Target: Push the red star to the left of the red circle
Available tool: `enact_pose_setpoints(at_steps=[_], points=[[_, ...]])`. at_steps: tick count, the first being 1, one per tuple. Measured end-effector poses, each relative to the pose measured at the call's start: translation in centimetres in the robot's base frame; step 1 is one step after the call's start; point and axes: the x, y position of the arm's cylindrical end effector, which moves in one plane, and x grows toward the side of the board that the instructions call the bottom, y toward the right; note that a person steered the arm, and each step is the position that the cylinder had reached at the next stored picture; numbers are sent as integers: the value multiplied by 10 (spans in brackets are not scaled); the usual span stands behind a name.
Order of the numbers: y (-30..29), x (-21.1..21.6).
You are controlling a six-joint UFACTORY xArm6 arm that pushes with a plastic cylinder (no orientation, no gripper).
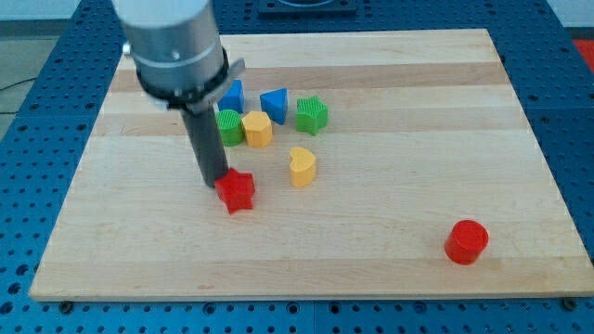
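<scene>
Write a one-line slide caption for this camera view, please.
My tip touches the red star from its left; the red circle sits far right.

The tip [216, 179] touches the star [237, 191] at its upper left. The circle [466, 241] lies well apart toward the view's lower right. A heart [302, 166] sits just right of the star, below a cluster of blocks [269, 116].

Arm [172, 42]: fat grey cyl. body w/ black collar at base, thin dark straight rod [204, 139] below.
</scene>
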Motion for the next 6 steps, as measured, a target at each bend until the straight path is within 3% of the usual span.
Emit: enact_pose_setpoints(at_steps=[1,2,3,4,5,6], points=[[40,14],[122,21],[45,30],[73,48],[153,48],[167,59]])
